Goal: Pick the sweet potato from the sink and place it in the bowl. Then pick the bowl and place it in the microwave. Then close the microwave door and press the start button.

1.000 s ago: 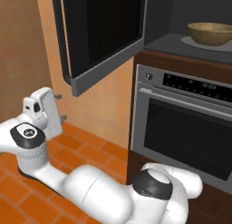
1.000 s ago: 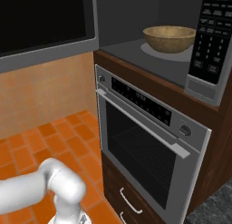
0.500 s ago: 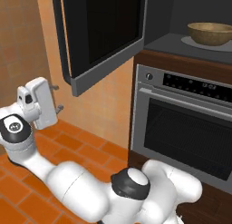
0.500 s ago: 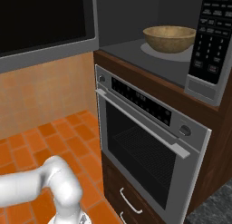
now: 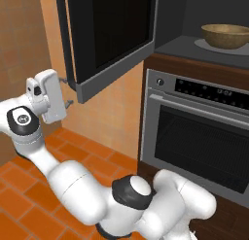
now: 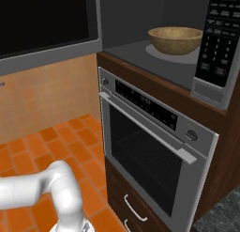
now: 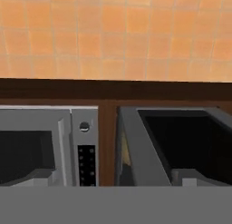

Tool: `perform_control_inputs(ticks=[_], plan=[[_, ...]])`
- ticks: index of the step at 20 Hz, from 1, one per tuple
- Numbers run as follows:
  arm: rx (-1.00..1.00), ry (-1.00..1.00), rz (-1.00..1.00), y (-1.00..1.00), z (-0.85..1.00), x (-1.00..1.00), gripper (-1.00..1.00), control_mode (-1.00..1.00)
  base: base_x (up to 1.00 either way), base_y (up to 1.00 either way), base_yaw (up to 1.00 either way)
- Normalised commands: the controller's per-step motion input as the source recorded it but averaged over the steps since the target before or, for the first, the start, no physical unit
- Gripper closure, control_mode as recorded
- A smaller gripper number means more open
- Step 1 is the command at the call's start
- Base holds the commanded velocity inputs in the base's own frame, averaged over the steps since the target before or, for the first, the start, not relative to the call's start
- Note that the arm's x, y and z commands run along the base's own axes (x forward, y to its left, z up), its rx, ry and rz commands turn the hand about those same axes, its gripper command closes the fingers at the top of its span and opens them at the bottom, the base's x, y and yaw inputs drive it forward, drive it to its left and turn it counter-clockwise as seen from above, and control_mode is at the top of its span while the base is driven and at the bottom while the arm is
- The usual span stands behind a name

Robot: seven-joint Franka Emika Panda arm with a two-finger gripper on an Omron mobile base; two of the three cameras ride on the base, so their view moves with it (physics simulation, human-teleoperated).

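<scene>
Microwave door (image 5: 114,37) is the thing to handle now: it hangs wide open, swung out to the left of the microwave (image 6: 187,34) cavity, above the steel oven (image 5: 204,132). The bowl (image 6: 174,39) already stands inside the cavity, on the grey floor near the control panel (image 6: 219,36). Whether the sweet potato lies in the bowl cannot be told from these pictures.

The door is a big, flat, stiff panel of dark glass with a grey frame. It probably swings easily on its hinge and needs only a steady push, not a grip. The best place to push seems to be the outer face close to the free edge, far from the hinge, where little force is needed. The glass may be smooth, so the fingers could slide if they press at an angle.

The gripper (image 5: 65,92) hangs at the left, just beside the lower left corner of the door, behind its outer face. Its fingers stand wide apart and hold nothing.
</scene>
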Motion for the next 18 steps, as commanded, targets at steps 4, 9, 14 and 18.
perform_control_inputs(ticks=[4,9,14,18], plan=[[0.0,-0.25,0.0,-0.46,0.57,-0.41,-1.0,-1.0,0.0,0.0,0.0],[0.02,-0.18,0.0,-0.74,0.51,-0.41,-1.0,-1.0,0.0,0.0,0.0],[0.05,-0.19,0.0,-0.9,0.37,-0.57,-1.0,-1.0,0.0,0.0,0.0],[0.04,-0.23,0.0,-0.92,0.41,-0.84,-1.0,-1.0,0.0,0.0,0.0]])
